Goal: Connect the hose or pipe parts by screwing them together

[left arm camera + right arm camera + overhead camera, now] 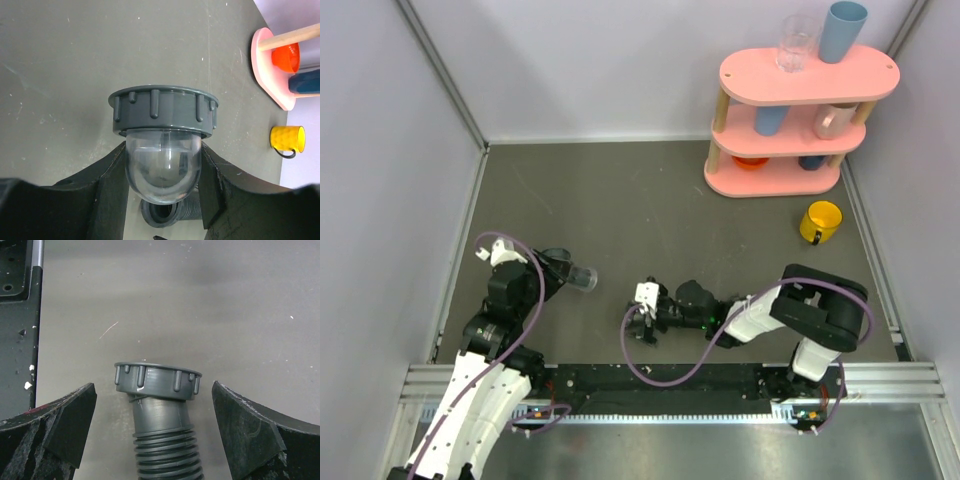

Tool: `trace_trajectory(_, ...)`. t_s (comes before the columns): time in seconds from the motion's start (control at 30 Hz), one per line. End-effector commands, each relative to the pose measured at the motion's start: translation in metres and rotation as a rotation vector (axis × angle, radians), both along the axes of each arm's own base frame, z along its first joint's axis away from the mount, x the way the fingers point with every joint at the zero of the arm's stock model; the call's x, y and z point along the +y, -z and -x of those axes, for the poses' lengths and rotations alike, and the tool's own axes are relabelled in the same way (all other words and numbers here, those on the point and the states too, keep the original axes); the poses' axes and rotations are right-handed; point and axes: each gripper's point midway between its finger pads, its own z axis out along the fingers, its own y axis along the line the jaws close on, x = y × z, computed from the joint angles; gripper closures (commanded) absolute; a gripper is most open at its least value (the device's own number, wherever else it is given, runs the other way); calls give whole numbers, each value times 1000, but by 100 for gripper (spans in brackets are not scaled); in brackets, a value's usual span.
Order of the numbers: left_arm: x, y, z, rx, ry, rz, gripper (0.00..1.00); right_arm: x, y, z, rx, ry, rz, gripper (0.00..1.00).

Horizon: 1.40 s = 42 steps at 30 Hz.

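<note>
Right wrist: hose (164, 447) only partly off-frame

Glossy clear dome (162, 170), matt ribbed hose (165, 455)

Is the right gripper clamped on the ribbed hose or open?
Open: the right gripper has both fingers standing apart from the ribbed hose, with bare table visible on each side.

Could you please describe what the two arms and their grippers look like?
The left arm and right arm both have white link shells and black joints. A thin purple cable loops loosely along each, and a small white block sits near each wrist. The left gripper and right gripper have black, wedge-shaped, scuffed jaws.
</note>
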Motion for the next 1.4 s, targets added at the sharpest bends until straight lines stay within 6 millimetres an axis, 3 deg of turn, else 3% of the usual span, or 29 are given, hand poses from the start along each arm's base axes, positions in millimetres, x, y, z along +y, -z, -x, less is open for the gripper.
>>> trace_trajectory(0.0, -8, -17, -3, -42, 14, 67, 100, 22, -29, -2, -16, -2, -121, 4)
trace_trajectory(0.5, -13, -16, -1, -40, 20, 111, 100, 24, -15, -6, -6, 14, -103, 14)
trace_trajectory(0.7, -12, -19, 0, -53, 22, 107, 100, 23, -16, -5, -11, 11, -110, 27)
trace_trajectory(0.8, -12, -18, 1, -50, 28, 99, 100, 24, -20, -6, -38, 5, -112, 44)
trace_trajectory(0.83, -16, -18, 2, -48, 55, 102, 100, 24, -27, -7, -51, 4, -122, 51)
trace_trajectory(1.03, -24, -33, 7, -61, 138, 68, 100, 18, -46, -9, -157, -30, -104, 59)
trace_trajectory(1.17, -24, -51, 11, -82, 162, 49, 100, 14, -80, -9, -210, -60, -148, 61)
trace_trajectory(1.23, -29, -58, 14, -91, 191, 61, 100, 10, -87, -4, -219, -96, -151, 61)
trace_trajectory(1.27, -31, -65, 15, -102, 201, 67, 100, 8, -102, -2, -237, -107, -178, 61)
trace_trajectory(1.37, -42, -76, 20, -114, 256, 116, 100, 0, -113, 1, -254, -121, -186, 61)
